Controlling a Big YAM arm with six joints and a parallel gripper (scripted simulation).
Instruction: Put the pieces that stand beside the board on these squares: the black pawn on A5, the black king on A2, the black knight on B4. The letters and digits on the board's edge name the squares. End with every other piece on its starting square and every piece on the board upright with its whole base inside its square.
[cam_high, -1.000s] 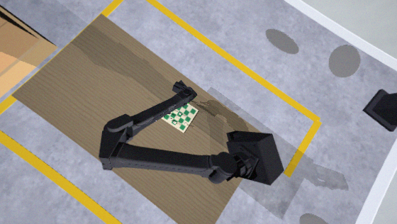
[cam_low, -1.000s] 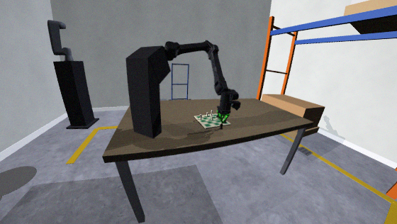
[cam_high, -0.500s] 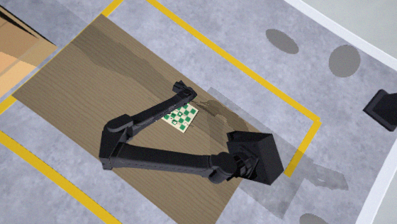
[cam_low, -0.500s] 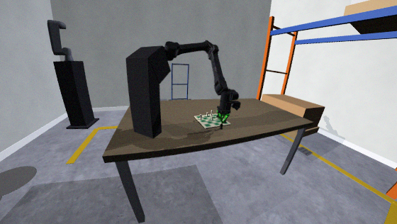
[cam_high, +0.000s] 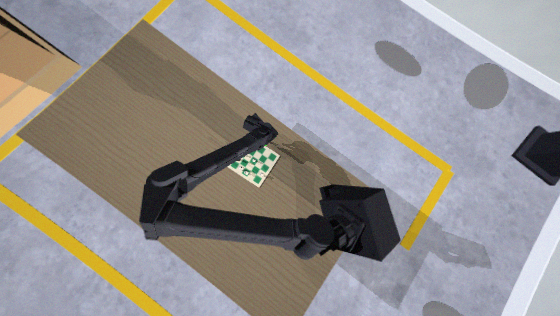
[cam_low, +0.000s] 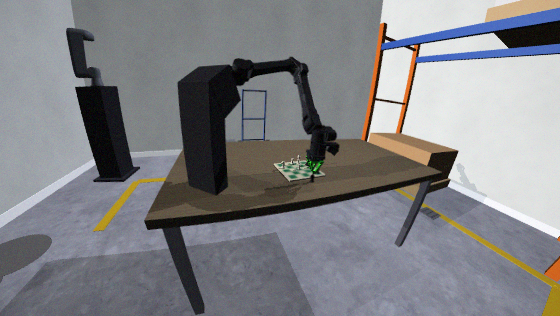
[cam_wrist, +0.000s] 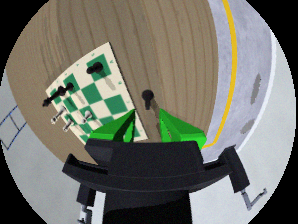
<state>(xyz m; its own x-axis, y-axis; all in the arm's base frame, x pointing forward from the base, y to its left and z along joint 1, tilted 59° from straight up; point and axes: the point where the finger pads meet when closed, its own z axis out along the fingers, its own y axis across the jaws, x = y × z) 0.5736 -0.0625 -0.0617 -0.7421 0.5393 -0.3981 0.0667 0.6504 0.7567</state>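
The chessboard (cam_high: 259, 183) (cam_low: 300, 178) (cam_wrist: 122, 82) lies on the table. A black piece (cam_low: 312, 178) (cam_wrist: 147, 95) with a round head, seemingly the pawn, stands beside the board's edge. My gripper (cam_low: 313, 171) (cam_wrist: 147, 112) is partly open and empty; its green fingers hang over the board's edge, and this piece shows just ahead of the gap between the tips in the wrist view. Another black piece (cam_wrist: 95, 67) stands on a green square near the board's corner. More black pieces (cam_wrist: 69, 87) (cam_wrist: 48, 102) are at the far edge; their kinds are unclear. White pieces (cam_low: 283, 164) (cam_wrist: 87, 116) stand on the board.
The arm's link (cam_high: 220, 152) hides part of the board in the top view. The arm's black pedestal (cam_low: 202, 135) stands at the table's left in the exterior view. A cardboard box (cam_low: 410, 147) is beyond the table's right end.
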